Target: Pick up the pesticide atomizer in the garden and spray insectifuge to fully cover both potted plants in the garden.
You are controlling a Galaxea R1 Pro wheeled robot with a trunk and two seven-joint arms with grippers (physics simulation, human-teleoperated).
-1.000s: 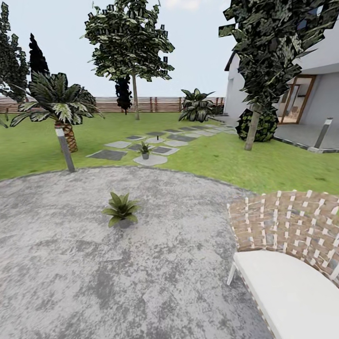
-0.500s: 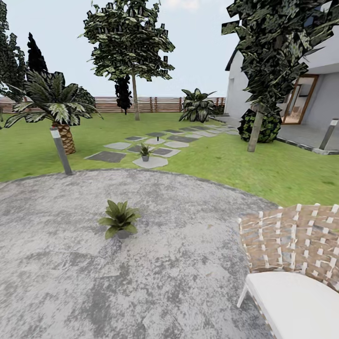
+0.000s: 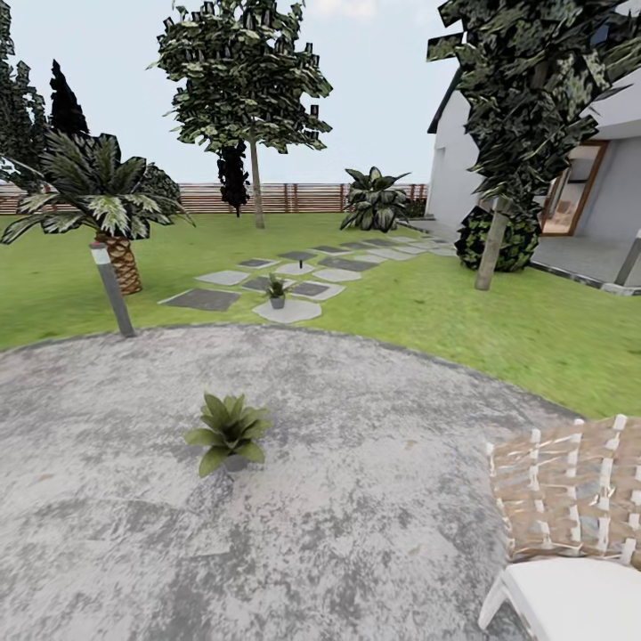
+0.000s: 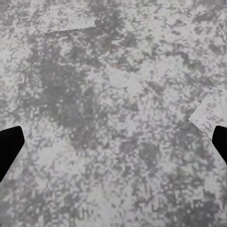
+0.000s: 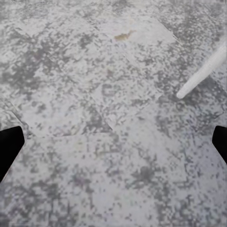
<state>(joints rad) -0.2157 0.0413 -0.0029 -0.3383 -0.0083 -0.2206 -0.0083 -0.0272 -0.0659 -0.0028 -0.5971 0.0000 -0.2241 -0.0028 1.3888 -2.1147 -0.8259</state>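
A round grey paved patio (image 3: 356,499) is spreading across the near ground of the garden, its curved edge meeting green lawn (image 3: 499,320) on the far side. In the left wrist view the left gripper (image 4: 113,142) is showing two dark fingers (image 4: 8,146) at the opposite edges of the picture, standing wide apart with nothing between them, and bare mottled paving is lying beneath the gap. In the right wrist view the right gripper (image 5: 113,142) is standing the same way, its fingers (image 5: 8,144) spread wide and holding nothing, and a slim white chair leg (image 5: 203,71) is touching the paving beyond them.

Outward from there, in the head view, the nearer potted plant (image 3: 227,432) is sitting alone on the patio with open paving all around it. A woven brown chair (image 3: 570,499) with a white seat is taking up the near right corner, well apart from that plant. A grey bollard lamp (image 3: 113,289) is standing at the patio's far left edge, just in front of a palm (image 3: 107,200) with a scaly brown trunk.

Past the patio edge, pale stepping stones (image 3: 285,285) are leading away over the lawn. The second potted plant (image 3: 277,291) is sitting on the nearest pale stone, and the pesticide atomizer (image 3: 300,262) is appearing as a small dark upright shape on a stone just behind it, too small to make out in detail. Farther off, a tree (image 3: 245,80), a round dark bush (image 3: 494,239), a white house (image 3: 552,169) and a brown slatted fence (image 3: 294,198) are closing the garden.
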